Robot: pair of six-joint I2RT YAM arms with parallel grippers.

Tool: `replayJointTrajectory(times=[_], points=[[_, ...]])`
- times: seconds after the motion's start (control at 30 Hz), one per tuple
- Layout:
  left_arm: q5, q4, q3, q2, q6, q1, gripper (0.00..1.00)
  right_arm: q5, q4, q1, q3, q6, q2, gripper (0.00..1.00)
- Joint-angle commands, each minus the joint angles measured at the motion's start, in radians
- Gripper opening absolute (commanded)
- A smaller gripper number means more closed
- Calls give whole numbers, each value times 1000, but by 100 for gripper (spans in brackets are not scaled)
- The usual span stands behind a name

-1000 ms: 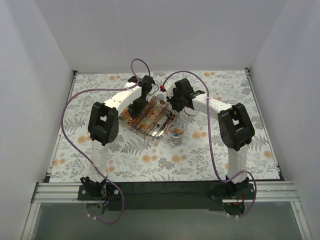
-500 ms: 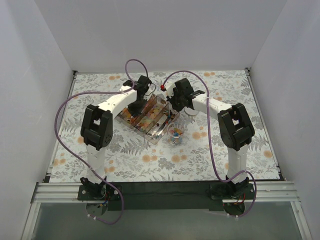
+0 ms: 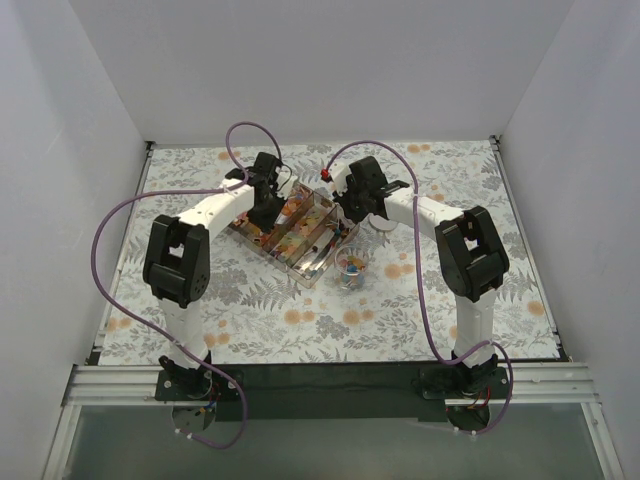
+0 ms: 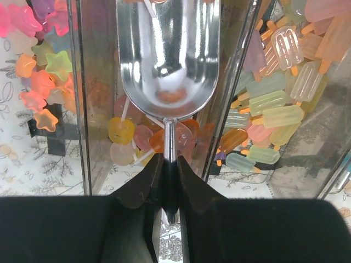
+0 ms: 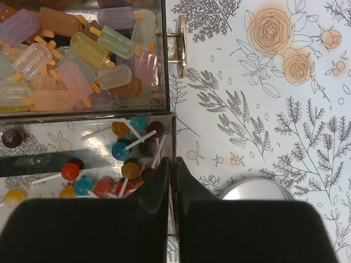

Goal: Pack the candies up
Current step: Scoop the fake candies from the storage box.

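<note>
Left claw [image 4: 170, 164] clamps the scoop [image 4: 167, 49] by its handle, over candies [image 4: 123, 131] in the box [image 4: 78, 109]. A steep dig could flick them onto the tabletop. Right claw [image 5: 173, 170] is closed at the box's edge.

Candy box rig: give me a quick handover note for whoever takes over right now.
Grips: left tool shut on the metal scoop handle; its bowl has lollipops at the front end, over the lollipops in the clear box. The right tool is shut at the box's wall, carrying nothing.
Things: nearly all candies sit in the box.
Done: a few are in the small cup beside it.
Left: probably scoop more into the cup.
</note>
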Motion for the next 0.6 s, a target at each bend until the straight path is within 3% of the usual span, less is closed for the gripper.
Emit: replayJointTrajectory(times=[0.0,0.4,0.57], points=[[118,142,-21,-72,31,14,0,5,78,21,7,-5,13,1],[160,183,-21,-37,66,26,0,-17,85,21,-2,16,4,1],[170,246,-135,-77,61,28,0,-15,93,21,-16,15,2,1]])
